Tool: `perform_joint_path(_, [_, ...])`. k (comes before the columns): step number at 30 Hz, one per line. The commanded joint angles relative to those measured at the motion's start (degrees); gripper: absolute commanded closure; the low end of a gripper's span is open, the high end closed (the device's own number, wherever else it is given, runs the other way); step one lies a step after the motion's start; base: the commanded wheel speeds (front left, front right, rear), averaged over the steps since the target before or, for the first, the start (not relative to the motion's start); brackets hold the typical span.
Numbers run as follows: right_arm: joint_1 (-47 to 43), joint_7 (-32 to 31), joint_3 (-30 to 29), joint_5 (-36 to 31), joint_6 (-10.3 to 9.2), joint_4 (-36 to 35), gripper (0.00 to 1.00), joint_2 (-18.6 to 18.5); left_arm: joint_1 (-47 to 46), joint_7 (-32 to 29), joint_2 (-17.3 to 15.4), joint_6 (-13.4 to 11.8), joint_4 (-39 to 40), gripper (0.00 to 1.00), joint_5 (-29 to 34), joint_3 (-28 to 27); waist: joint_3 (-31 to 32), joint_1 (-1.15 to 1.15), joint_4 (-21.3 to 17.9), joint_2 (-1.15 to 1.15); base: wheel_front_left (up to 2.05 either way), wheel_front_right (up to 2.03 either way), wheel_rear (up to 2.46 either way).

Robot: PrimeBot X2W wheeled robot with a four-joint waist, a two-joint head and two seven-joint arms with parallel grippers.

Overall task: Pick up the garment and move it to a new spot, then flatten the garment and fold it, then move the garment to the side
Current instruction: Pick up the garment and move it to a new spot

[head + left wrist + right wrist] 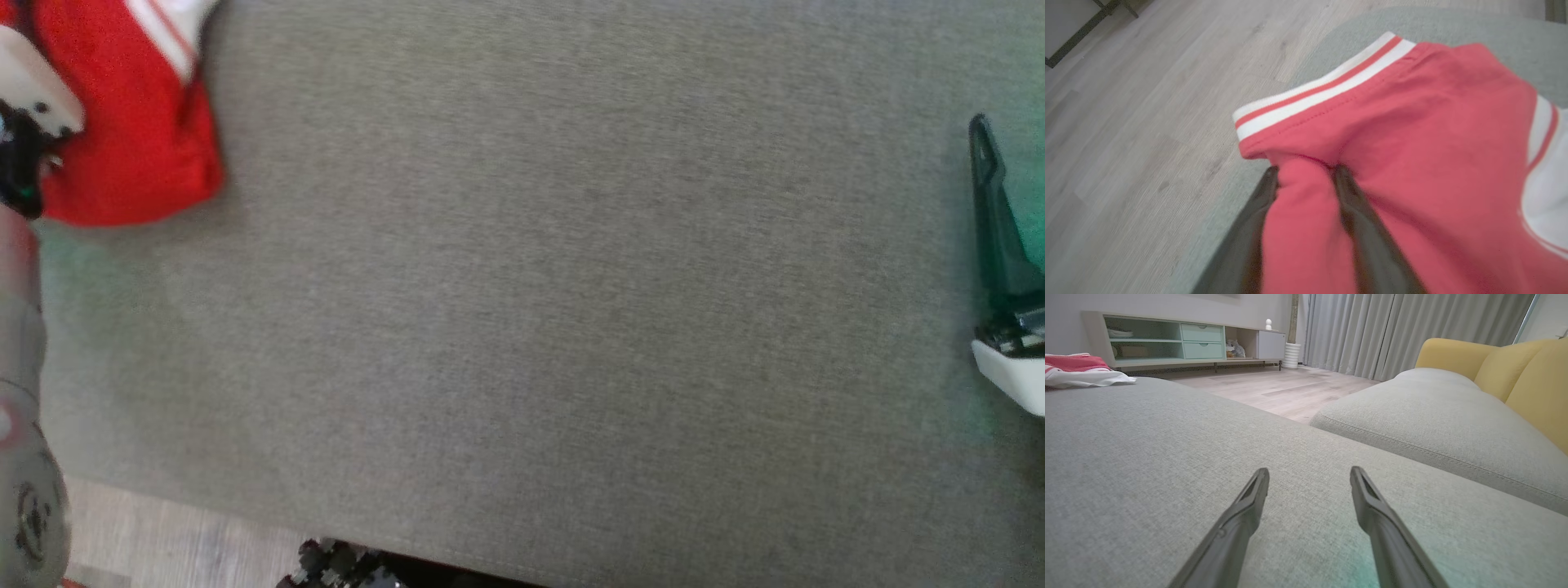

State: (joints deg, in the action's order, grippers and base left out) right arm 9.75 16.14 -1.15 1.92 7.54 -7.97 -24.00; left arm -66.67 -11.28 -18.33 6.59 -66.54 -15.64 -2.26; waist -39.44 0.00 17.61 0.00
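Grey woven cushion [571,286] spans the head view. Red garment [139,122] with white-striped trim lies bunched at the cushion's far-left corner, near the edge above the wood floor [1126,102]. Left gripper [1306,171]: fingers still wide open, closing around a fold of the red fabric. Right gripper [1309,473]: fingers spread, nothing between them, low over the cushion, well apart from the garment.
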Motion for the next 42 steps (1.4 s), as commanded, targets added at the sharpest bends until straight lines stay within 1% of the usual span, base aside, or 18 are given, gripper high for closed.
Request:
perform_joint_path(1, [-4.4, -1.1, -0.1, -1.2, -0.05, 4.9, 0.0, -0.2, -1.4, 3.4, -4.4, 0.6, 1.5, 1.0, -0.2, -0.3, -1.1, 0.0, -1.6, 0.0, 0.0, 0.0, 0.0])
perform_joint_path(3, [-4.0, -1.1, -0.3, -1.2, -0.05, 5.0, 0.0, 0.4, -2.2, 8.2, -4.9, 0.8, 2.7, 1.0, -0.6, 0.4, -0.6, 0.0, -1.8, 0.0, 0.0, 0.0, 0.0])
perform_joint_path(4, [-4.0, -1.1, -0.3, -1.2, -0.05, 5.0, 0.0, 0.4, -2.2, 8.2, -4.9, 0.8, 2.7, 1.0, -0.6, 0.4, -0.6, 0.0, -1.8, 0.0, 0.0, 0.0, 0.0])
perform_joint_path(9, [-2.8, -1.1, 1.1, -1.0, -0.05, 6.3, 0.0, 2.6, -3.4, 18.3, -6.9, 0.9, 6.6, 1.0, -0.4, 5.7, 3.5, 0.0, -2.8, 0.0, 0.0, 0.0, 0.0])
perform_joint_path(12, [-1.7, -1.1, 2.6, -0.5, -0.05, 7.7, 0.0, 4.8, -4.5, 21.7, -8.7, 0.9, 9.2, 1.0, -0.3, 9.3, 7.2, 0.0, -4.5, 0.0, 0.0, 0.0, 0.0])
perform_joint_path(15, [-0.7, -1.1, 4.4, 0.1, -0.05, 9.2, 0.0, 7.5, -6.0, 23.6, -10.3, 0.9, 13.1, 1.0, 0.1, 12.8, 11.5, 0.0, -7.1, 0.0, 0.0, 0.0, 0.0])
perform_joint_path(18, [-0.5, -1.1, 5.9, 0.5, -0.05, 10.3, 0.0, 10.2, -7.6, 23.7, -11.1, 0.9, 17.7, 1.0, -0.1, 16.9, 16.1, 0.0, -10.4, 0.0, 0.0, 0.0, 0.0])
perform_joint_path(21, [-0.7, -1.1, 7.2, 0.9, -0.05, 10.9, 0.0, 12.8, -8.7, 22.5, -11.4, 0.9, 22.7, 1.0, -1.2, 20.9, 20.6, 0.0, -14.6, 0.0, 0.0, 0.0, 0.0])
perform_joint_path(26, [-2.8, -1.1, 8.1, 1.5, -0.05, 11.2, 0.0, 16.2, -9.2, 17.9, -11.0, 0.9, 31.3, 1.0, -4.7, 27.0, 27.3, 0.0, -21.8, 0.0, 0.0, 0.0, 0.0])
perform_joint_path(28, [-3.7, -1.1, 8.2, 1.7, -0.05, 11.1, 0.0, 17.3, -9.8, 15.8, -10.9, 0.9, 34.3, 1.0, -6.1, 28.4, 28.9, 0.0, -24.9, 0.0, 0.0, 0.0, 0.0])
perform_joint_path(32, [-4.0, -1.1, 8.5, 2.2, -0.05, 10.4, 0.0, 19.2, -11.1, 12.9, -9.3, 0.9, 38.5, 1.0, -7.7, 30.3, 29.3, 0.0, -30.4, 0.0, 0.0, 0.0, 0.0])
perform_joint_path(34, [-4.1, -1.1, 8.6, 2.5, -0.05, 9.9, 0.0, 19.9, -10.9, 12.3, -7.7, 0.9, 39.7, 1.0, -8.5, 31.1, 28.9, 0.0, -32.3, 0.0, 0.0, 0.0, 0.0])
perform_joint_path(35, [-4.3, -1.1, 8.7, 2.6, -0.05, 9.7, 0.0, 20.4, -10.1, 11.8, -6.2, 0.9, 40.3, 1.0, -8.9, 32.3, 28.1, 0.0, -33.8, 0.0, 0.0, 0.0, 0.0])
perform_joint_path(39, [-4.3, -1.1, 8.3, 2.9, -0.05, 9.3, 0.0, 20.9, -5.2, 13.4, -3.3, 0.4, 41.0, 1.0, -9.9, 34.1, 26.3, 0.0, -35.5, 0.0, 0.0, 0.0, 0.0])
perform_joint_path(42, [-4.1, -1.1, 8.3, 3.1, -0.05, 9.0, 0.0, 21.0, 2.5, 15.8, -1.5, -0.3, 41.0, 1.0, -10.5, 36.1, 25.0, 0.0, -36.0, 0.0, 0.0, 0.0, 0.0])
